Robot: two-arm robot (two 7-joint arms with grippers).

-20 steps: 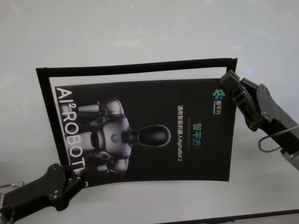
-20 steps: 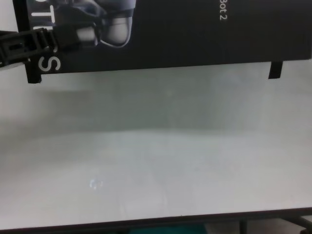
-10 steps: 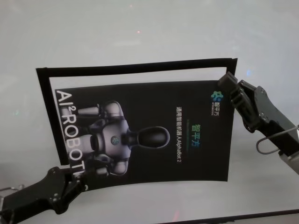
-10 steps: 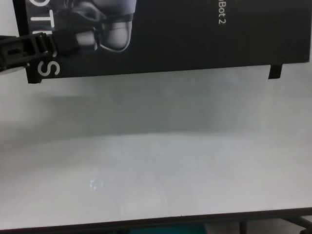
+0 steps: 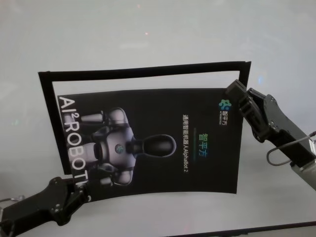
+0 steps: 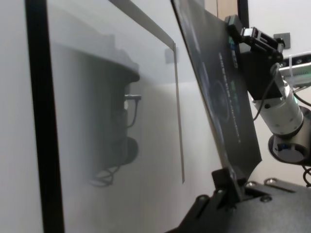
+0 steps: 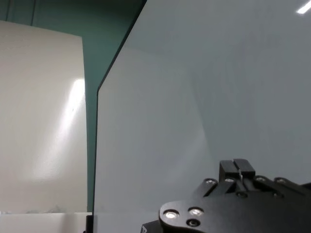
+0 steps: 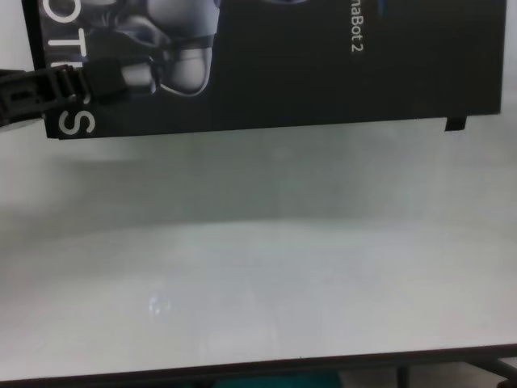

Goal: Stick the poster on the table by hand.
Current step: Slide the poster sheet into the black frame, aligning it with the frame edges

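left tool pinching poster near corner, right tool gripping far corner, sheet lifted off table

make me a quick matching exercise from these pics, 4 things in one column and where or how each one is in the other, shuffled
Things:
1. poster
2. left claw
3. right claw
4. tape frame

Places or states:
A. clamped on the poster's far right corner
B. lies flat on the white table
C. held up off the table, between both claws
D. clamped on the poster's near left corner

Pairs: 1-C, 2-D, 3-A, 4-B
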